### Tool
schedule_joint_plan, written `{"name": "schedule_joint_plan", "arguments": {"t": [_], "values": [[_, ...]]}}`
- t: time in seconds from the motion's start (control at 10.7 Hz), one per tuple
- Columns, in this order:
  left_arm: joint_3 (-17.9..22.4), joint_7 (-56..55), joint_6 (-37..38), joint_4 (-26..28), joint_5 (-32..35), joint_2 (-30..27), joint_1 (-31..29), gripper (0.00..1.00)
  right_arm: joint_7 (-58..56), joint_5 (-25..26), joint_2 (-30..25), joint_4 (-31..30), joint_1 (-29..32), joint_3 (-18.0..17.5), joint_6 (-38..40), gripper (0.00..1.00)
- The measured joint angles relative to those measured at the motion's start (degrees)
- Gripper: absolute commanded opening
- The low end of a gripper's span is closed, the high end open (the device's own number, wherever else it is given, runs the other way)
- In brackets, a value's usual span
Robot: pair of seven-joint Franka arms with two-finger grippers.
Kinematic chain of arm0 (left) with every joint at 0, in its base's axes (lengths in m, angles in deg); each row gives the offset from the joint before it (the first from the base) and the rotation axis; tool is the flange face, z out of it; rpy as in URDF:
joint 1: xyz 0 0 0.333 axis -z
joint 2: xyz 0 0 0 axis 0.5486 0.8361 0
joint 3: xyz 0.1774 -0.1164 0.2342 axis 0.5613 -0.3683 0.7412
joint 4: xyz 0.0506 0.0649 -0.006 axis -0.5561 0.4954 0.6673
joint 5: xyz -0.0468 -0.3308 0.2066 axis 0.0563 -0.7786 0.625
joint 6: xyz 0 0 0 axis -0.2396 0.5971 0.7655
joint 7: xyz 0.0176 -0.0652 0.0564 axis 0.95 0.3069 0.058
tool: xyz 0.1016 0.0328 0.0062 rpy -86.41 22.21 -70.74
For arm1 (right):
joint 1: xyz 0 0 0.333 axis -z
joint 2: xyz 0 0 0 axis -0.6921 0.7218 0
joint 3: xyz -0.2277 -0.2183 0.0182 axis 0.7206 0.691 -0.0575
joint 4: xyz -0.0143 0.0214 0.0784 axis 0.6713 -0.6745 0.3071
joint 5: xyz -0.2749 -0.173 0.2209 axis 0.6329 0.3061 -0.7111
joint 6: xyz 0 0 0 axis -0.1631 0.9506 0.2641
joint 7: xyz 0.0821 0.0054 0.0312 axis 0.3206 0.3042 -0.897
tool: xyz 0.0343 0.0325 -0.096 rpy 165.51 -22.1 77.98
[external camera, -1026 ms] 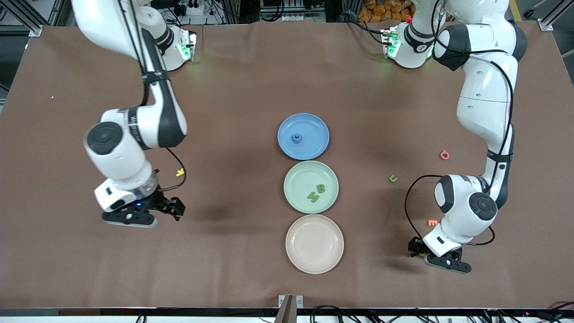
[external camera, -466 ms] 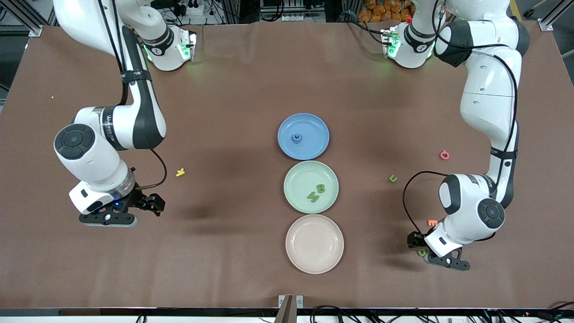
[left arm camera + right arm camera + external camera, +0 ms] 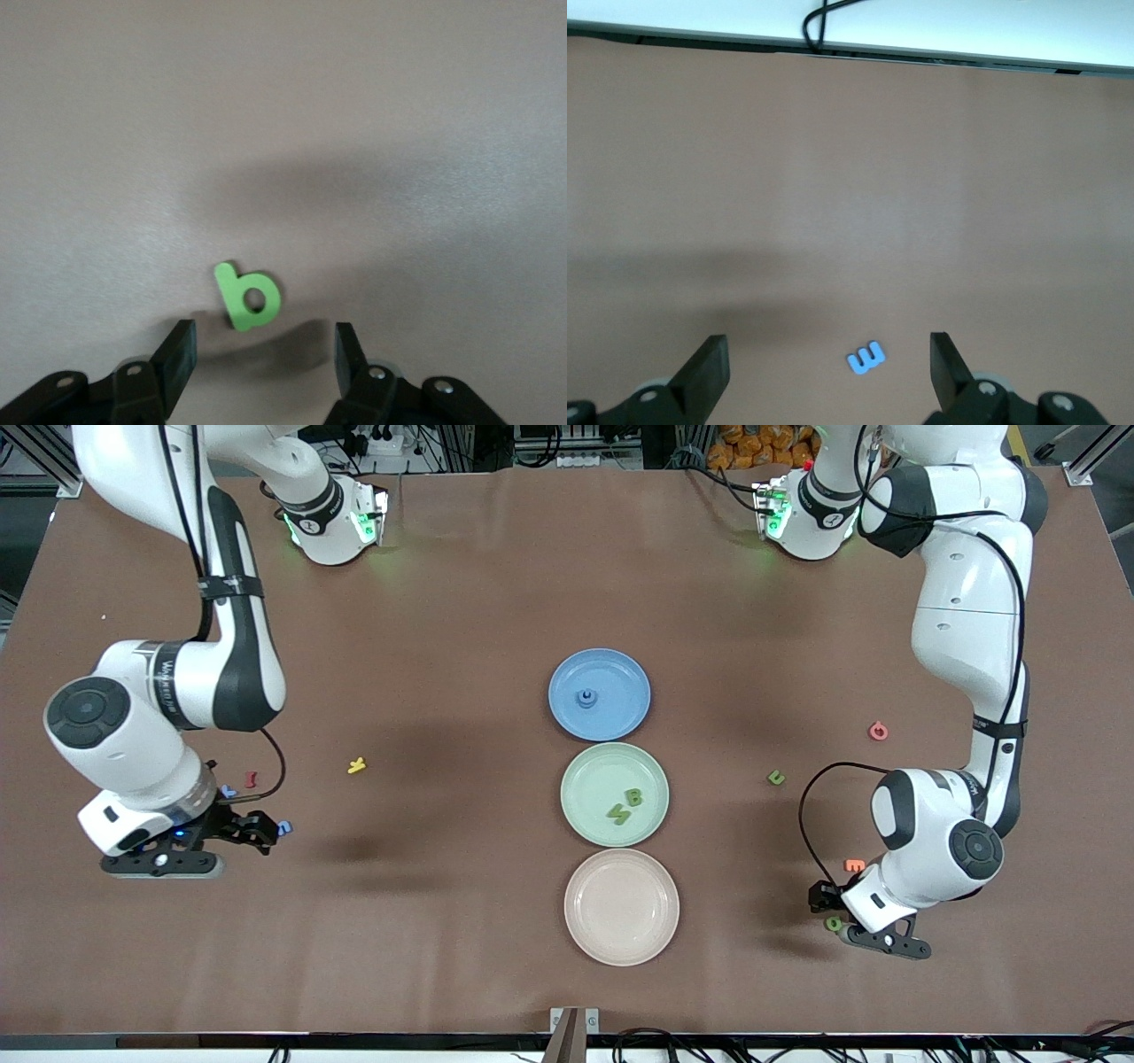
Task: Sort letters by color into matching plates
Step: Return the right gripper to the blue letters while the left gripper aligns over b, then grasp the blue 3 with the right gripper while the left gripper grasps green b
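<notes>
On the brown surface (image 3: 461,921) in the front view, blue plate (image 3: 600,694), green plate (image 3: 615,794) (two green letters inside) and beige plate (image 3: 622,906) line up. Left wrist: left claw (image 3: 264,365) spread around green "b" (image 3: 247,297). Right wrist: right claw (image 3: 829,365) spread over blue "E" (image 3: 866,358).

A brown, matte cloth (image 3: 496,558) covers the whole table, lying flat with faint creases and soft shadows cast on it from overhead light. Along the table's top edge in the front view, aluminium frame struts (image 3: 53,465) stand at the corners, with black cables (image 3: 549,447) and a power strip (image 3: 381,443) in the dark gap between them. A heap of orange objects (image 3: 757,447) sits there too. At the near edge, a small metal bracket (image 3: 574,1020) is fixed at mid-table, above a pale rail with trailing cables (image 3: 656,1041).
</notes>
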Motion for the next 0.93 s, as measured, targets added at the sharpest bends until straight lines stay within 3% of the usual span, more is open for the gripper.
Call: {"name": "schedule_joint_plan", "arguments": {"t": [0.37,0.47,0.93], "values": [[1.09,3.80,-1.28,-0.93,0.00,0.66,0.07,0.72,0.38,-0.25,-0.60,-0.01,1.73,1.96,0.06,1.00],[1.10,3.92,-2.49,-0.95,0.00,1.02,0.25,0.71,2.91,-2.33,-0.62,-0.01,2.13,2.35,0.06,1.00],[1.18,3.99,-4.11,-2.60,0.00,2.20,0.85,0.68,29.75,-4.60,-0.47,-0.51,3.44,2.53,0.36,1.00]]}}
